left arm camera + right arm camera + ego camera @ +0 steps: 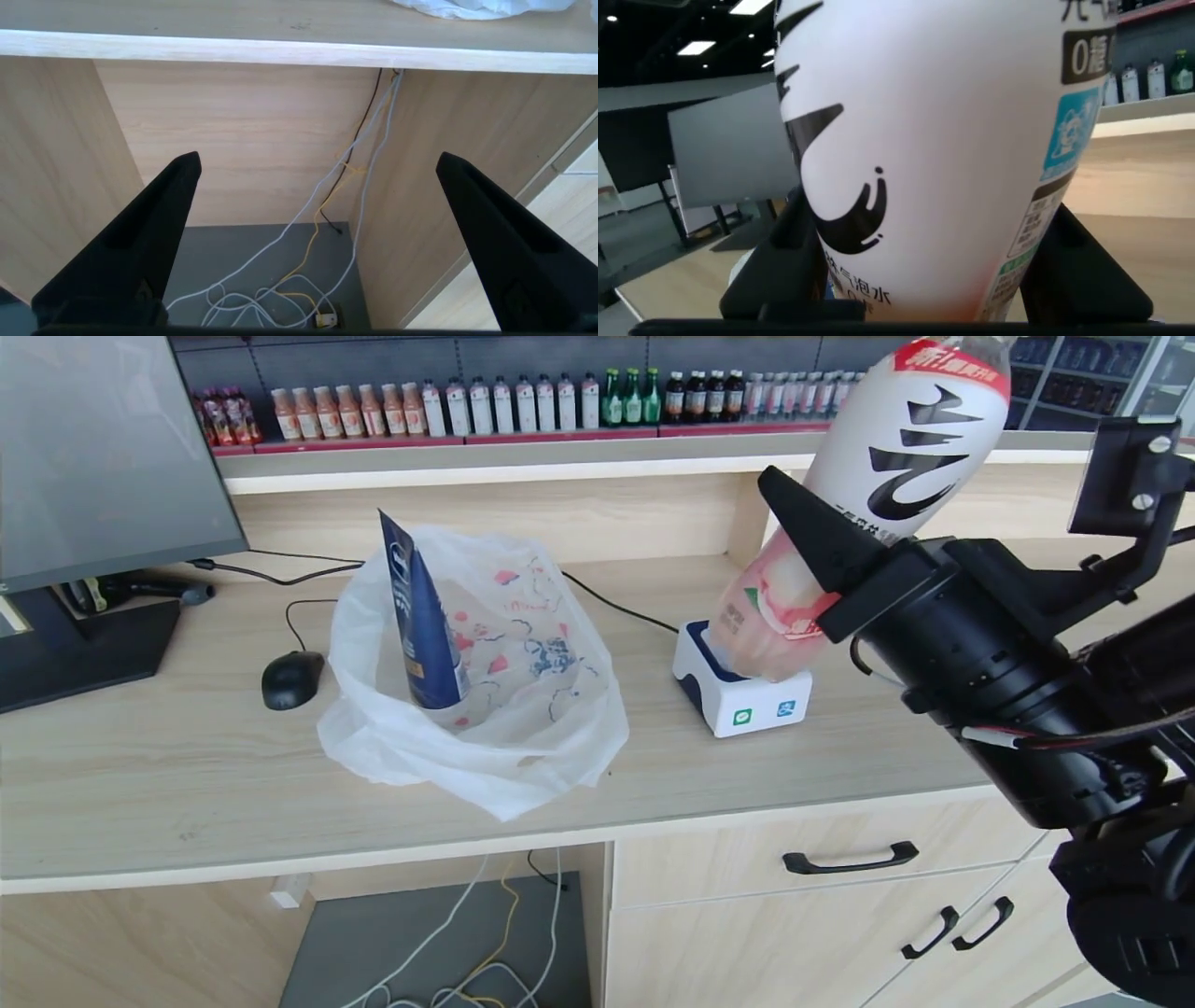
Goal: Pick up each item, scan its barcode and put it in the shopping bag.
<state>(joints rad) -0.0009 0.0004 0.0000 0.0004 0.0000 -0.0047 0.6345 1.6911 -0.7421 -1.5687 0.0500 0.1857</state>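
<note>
A black mouse [292, 679] lies on the bench [187, 775] left, near a monitor [103, 457]; bottles [523, 403] line the far shelf [560, 435].

Light wood counter [187, 775], drawers [747, 868] with black handles [850, 861], dark monitor [93, 448], bottle-lined shelf [485, 437] behind, cables [439, 933] on grey floor [364, 915]

Left pincer [318, 161], spread wide, faces dangling cables [260, 303] beneath the wooden counter [187, 42] edge.

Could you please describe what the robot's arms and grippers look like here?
Both are matte black. The left gripper has two flat, wedge-shaped fingers tapering to points. The right gripper has the same fingers on a thick, ribbed, cylindrical arm, with a thin pale cable and a bracket with silver screws.
</note>
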